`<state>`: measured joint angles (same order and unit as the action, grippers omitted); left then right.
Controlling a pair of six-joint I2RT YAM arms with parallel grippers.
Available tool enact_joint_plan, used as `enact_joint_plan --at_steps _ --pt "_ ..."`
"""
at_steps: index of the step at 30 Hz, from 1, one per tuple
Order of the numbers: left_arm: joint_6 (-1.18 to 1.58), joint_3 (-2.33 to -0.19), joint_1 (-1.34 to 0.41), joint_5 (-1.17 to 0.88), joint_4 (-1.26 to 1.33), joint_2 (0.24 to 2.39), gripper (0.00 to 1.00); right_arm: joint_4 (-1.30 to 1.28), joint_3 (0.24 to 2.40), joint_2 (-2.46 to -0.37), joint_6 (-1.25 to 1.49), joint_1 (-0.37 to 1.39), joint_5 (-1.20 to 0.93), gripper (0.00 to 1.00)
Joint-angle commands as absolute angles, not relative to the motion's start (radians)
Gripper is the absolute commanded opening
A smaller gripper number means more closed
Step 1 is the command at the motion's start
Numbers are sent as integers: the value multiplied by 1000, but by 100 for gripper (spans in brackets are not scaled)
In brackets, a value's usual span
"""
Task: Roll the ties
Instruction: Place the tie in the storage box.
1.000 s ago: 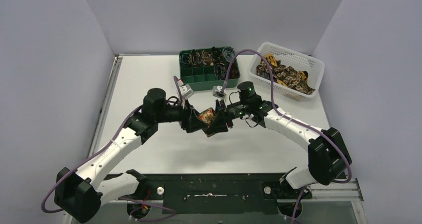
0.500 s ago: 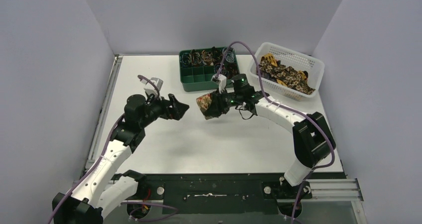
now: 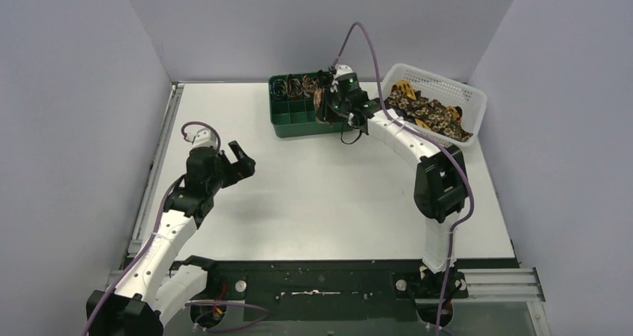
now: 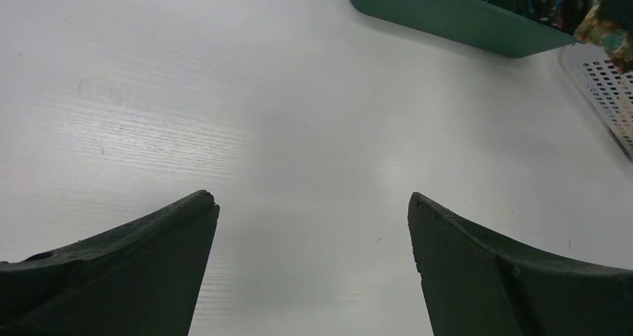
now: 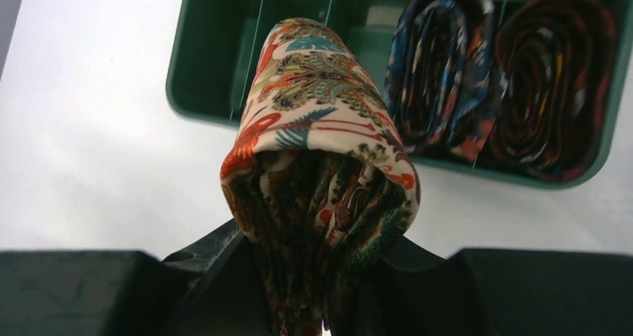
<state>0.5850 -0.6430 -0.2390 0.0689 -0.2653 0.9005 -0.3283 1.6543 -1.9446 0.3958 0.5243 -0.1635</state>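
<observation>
my right pincer (image 5: 322, 280) is clamped on the rolled tie (image 5: 321, 142) and has carried it from mid-table to above the green compartment tray (image 5: 178, 82), just beside two coiled ties (image 5: 440, 75) lying in neighbouring compartments. my left pincer (image 4: 313, 235) has pulled back to the left, its fingers spread wide apart over the white table (image 3: 336, 194).

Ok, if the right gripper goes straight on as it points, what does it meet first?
Likely the green plastic compartment tray: the rolled floral fabric tie in the right gripper leads, aimed at a cell beside two coiled ties. Depth unclear.
</observation>
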Motion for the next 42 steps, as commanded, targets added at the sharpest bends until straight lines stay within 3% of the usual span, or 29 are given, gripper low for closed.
enact_joint_plan --at_steps 1,11,31,42 --pt "612 -648 -224 85 -285 921 97 -431 1850 -2043 440 551 46 0" --pt "562 -653 -205 31 -304 947 97 -568 2238 -2318 393 584 133 0" --pt "589 -616 -196 -92 -219 990 97 -636 2424 -2510 288 554 89 0" --pt "556 -664 -178 -90 -260 1010 97 -798 2426 -2482 241 551 52 0"
